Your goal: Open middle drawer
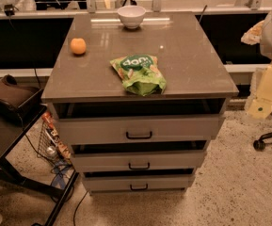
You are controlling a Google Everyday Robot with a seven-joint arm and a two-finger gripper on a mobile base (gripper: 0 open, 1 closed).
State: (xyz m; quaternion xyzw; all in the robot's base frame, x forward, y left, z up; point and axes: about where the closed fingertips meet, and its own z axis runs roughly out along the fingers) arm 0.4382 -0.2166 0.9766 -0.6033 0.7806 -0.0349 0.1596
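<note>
The grey cabinet (140, 55) has three drawers stacked at its front. The middle drawer (102, 161) has a light-grey front of medium height and a small black bar handle (139, 166) at its centre. It sits under the taller top drawer (93, 130) and above the slim bottom drawer (107, 182). A dark gap shows above each front. My gripper (253, 33) is at the far right edge, higher than the countertop, well away from the drawers and holding nothing I can see.
On the countertop lie a green snack bag (139, 73), an orange (78, 46) and a white bowl (131, 16). A dark side table (4, 126) and a wire basket (51, 142) stand to the left. A chair wheel (259, 144) is on the speckled floor at right.
</note>
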